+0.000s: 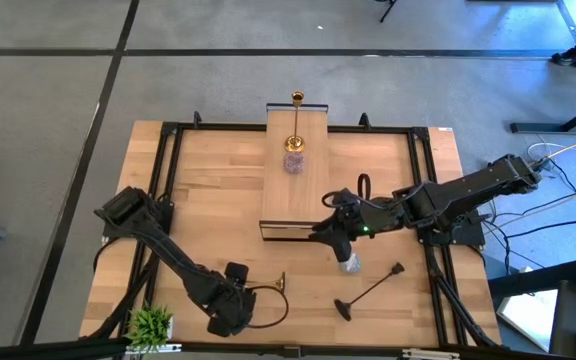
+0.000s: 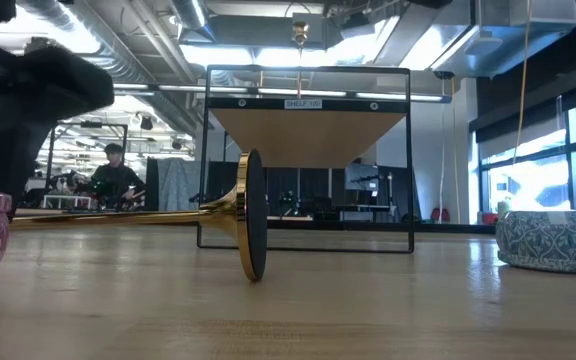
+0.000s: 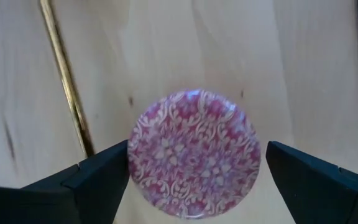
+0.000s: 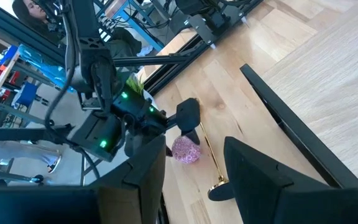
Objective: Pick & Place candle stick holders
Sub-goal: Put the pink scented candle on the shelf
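A sparkly pink cup (image 3: 193, 152) sits on the table between the open fingers of my left gripper (image 1: 235, 303) near the front edge; one finger stands right at its rim. A gold candle stick (image 1: 270, 287) lies beside it on its stem and the edge of its round base (image 2: 253, 215). A blue cup (image 1: 349, 263) sits on the table just in front of my right gripper (image 1: 340, 245), which is open and empty by the plank's near end. A black candle stick (image 1: 373, 290) lies to the right. A gold candle stick (image 1: 296, 120) stands on the plank with a purplish cup (image 1: 294, 162).
The long wooden plank (image 1: 293, 190) is a raised shelf on a black frame (image 2: 308, 135) in the table's middle. A small green plant (image 1: 151, 325) stands at the front left corner. Black rails (image 1: 168, 180) run along the table's sides. A person (image 2: 115, 170) sits far behind.
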Controlling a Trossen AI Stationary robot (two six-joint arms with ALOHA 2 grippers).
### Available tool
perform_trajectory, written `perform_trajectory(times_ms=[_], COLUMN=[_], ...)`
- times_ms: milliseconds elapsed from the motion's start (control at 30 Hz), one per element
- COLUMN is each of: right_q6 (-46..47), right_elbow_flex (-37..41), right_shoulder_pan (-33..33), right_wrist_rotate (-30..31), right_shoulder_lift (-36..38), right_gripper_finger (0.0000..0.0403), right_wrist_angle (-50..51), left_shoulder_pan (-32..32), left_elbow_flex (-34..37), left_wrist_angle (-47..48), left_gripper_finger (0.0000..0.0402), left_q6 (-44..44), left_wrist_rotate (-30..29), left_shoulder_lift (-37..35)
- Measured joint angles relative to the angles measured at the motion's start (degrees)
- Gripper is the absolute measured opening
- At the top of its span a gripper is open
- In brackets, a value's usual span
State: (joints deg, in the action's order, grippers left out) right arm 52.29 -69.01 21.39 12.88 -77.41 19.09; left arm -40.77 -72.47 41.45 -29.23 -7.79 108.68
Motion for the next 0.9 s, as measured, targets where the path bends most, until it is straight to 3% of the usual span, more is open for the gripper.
perform_trajectory(times_ms=[900], right_q6=[1.33], right_elbow_flex=[0.00], right_shoulder_pan=[0.20], right_wrist_rotate=[0.02], right_shoulder_lift=[0.00], right_gripper_finger=[0.0167], right_wrist_angle=[0.00], left_shoulder_pan=[3.00], left_elbow_flex=[-0.24], left_wrist_angle=[-1.35], left_gripper_finger=[0.0354], left_q6=[-5.55], left_wrist_rotate=[5.32], left_shoulder_lift=[3.61])
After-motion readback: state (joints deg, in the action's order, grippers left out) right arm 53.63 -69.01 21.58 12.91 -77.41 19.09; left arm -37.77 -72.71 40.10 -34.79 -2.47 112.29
